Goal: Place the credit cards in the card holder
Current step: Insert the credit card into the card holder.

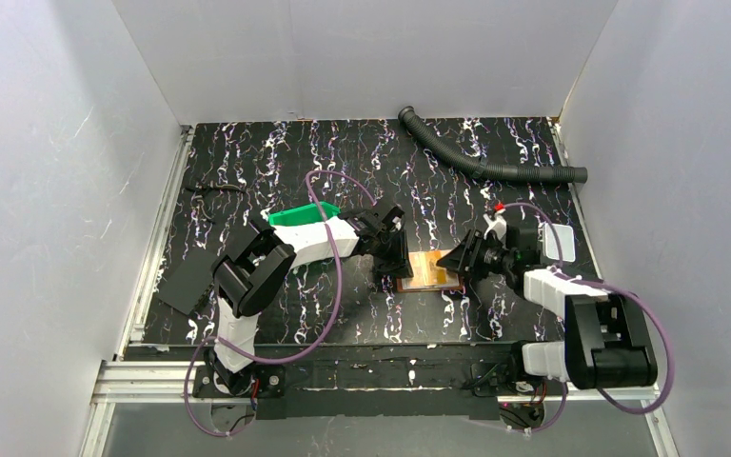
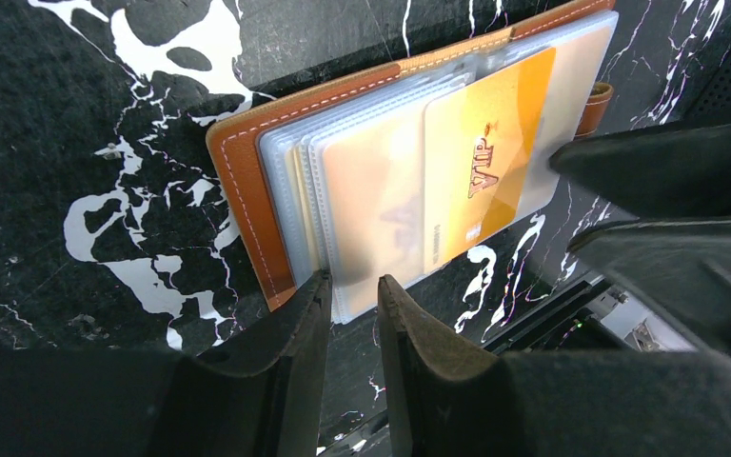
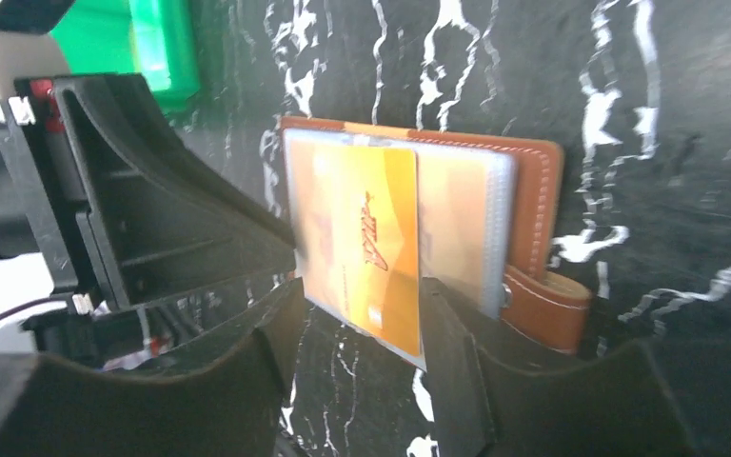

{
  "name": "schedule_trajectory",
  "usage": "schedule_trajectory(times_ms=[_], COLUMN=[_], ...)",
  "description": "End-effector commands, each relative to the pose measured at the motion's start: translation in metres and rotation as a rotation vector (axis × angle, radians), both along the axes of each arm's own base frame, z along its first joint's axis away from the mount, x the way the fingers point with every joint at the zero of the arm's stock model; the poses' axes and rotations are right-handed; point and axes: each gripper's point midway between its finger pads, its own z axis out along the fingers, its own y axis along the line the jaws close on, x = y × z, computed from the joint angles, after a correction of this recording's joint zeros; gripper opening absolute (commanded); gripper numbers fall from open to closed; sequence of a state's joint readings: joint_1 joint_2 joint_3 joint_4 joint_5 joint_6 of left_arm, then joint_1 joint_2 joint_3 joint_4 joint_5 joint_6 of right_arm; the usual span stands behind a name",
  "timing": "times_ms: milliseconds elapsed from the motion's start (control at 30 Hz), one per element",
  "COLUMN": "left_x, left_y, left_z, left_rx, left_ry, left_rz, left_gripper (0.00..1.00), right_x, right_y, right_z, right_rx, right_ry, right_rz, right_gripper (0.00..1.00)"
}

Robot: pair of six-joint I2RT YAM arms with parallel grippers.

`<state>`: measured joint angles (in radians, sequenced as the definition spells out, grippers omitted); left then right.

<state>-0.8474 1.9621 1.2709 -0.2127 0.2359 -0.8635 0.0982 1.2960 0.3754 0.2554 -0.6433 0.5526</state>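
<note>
The brown leather card holder (image 1: pixel 417 271) lies open on the table; its clear sleeves show in the left wrist view (image 2: pixel 247 200) and right wrist view (image 3: pixel 538 209). An orange credit card (image 2: pixel 485 143) sits partly inside a sleeve, its near end sticking out (image 3: pixel 366 238). A tan card (image 2: pixel 371 190) lies inside a sleeve. My right gripper (image 3: pixel 360 290) is opening, with a finger on either side of the orange card, and does not hold it; it is at the holder's right (image 1: pixel 459 271). My left gripper (image 2: pixel 352 286), narrowly open and empty, hovers at the holder's left edge (image 1: pixel 390 271).
A green bin (image 1: pixel 303 215) stands behind my left arm and shows in the right wrist view (image 3: pixel 152 48). A black corrugated hose (image 1: pixel 485 162) lies at the back right. A flat black sheet (image 1: pixel 186 284) lies at the left. A pale plate (image 1: pixel 560 238) is under my right arm.
</note>
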Motion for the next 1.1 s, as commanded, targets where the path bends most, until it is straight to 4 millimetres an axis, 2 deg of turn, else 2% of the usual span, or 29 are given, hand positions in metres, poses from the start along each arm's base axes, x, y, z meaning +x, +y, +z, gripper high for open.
schedule_trajectory(times_ms=[0,200,333,400,533,633,800,1067], left_x=[-0.019,-0.018,-0.019,-0.019,-0.019,-0.018,-0.019,-0.019], left_y=[0.03,0.028,0.028,0.029,0.028,0.027,0.027,0.027], left_z=[-0.035,-0.035,-0.034,-0.033,-0.033,-0.034,-0.036,-0.034], left_rx=[0.162,0.155,0.153,0.153,0.152,0.148,0.145,0.143], left_ry=[0.056,0.058,0.057,0.056,0.055,0.057,0.061,0.061], left_rz=[-0.017,-0.019,-0.019,-0.019,-0.017,-0.015,-0.013,-0.009], left_gripper=[0.25,0.25,0.25,0.25,0.25,0.25,0.25,0.25], right_x=[-0.019,-0.005,0.003,0.004,0.01,0.015,0.013,0.015], right_y=[-0.03,-0.026,-0.023,-0.024,-0.038,-0.031,-0.004,0.0], right_z=[-0.022,-0.015,-0.01,-0.005,0.016,0.032,0.022,0.004], right_rx=[-0.227,-0.23,-0.226,-0.229,-0.325,-0.314,-0.161,-0.139], right_ry=[0.12,0.057,0.035,0.029,-0.023,-0.089,-0.039,-0.023], right_rz=[-0.021,-0.002,0.011,0.006,-0.033,-0.009,0.064,0.08], right_gripper=[0.6,0.58,0.44,0.42,0.57,0.58,0.42,0.42])
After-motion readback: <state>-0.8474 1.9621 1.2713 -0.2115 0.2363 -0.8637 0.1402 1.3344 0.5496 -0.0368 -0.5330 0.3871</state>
